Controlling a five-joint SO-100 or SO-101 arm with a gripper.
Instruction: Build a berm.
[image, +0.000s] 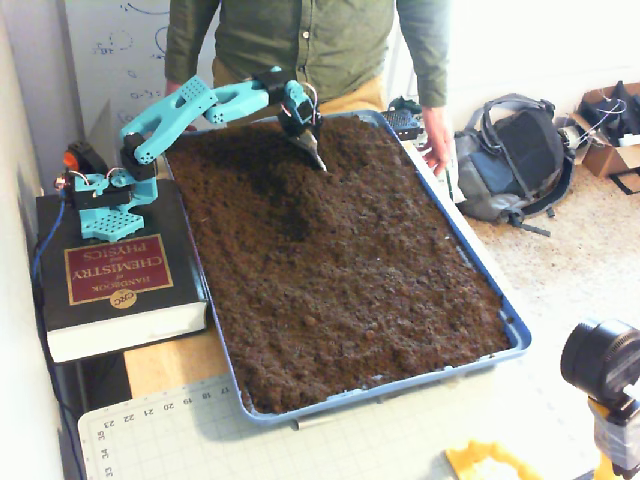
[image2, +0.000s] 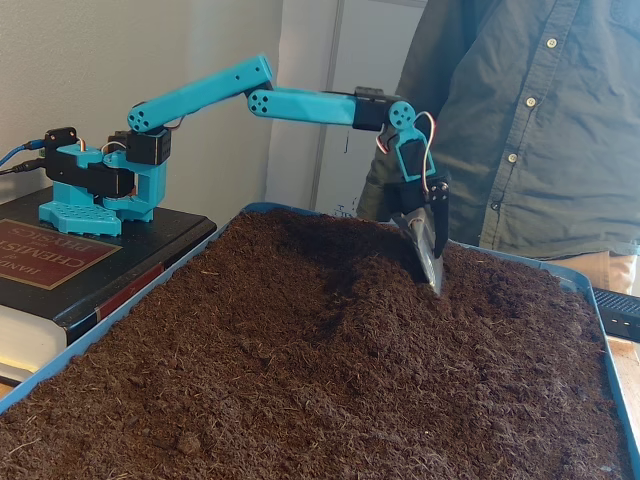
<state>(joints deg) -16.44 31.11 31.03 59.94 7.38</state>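
Nearest, a green cutting mat (image: 200, 430) at the desk's front edge; behind it a blue tray (image: 515, 330) filled with dark crumbly soil (image: 350, 280). At left, the turquoise arm's base on a chemistry handbook (image: 110, 275). Toward the tray's far end, the berm (image: 290, 190), a low shadowed ridge. Gripper (image2: 432, 270) tip touching soil; jaws' state cannot be told. Beyond, a person in green shirt (image: 300, 40) and a backpack (image: 515, 155).

One fixed camera stands high beyond the near end of the blue tray (image: 515, 335), looking steeply down its length toward my base on the book (image: 115, 275) and the person (image: 310, 45) at the far end. The other sits low and close at soil level, facing my arm (image2: 300, 103). Both share the tray's far end.
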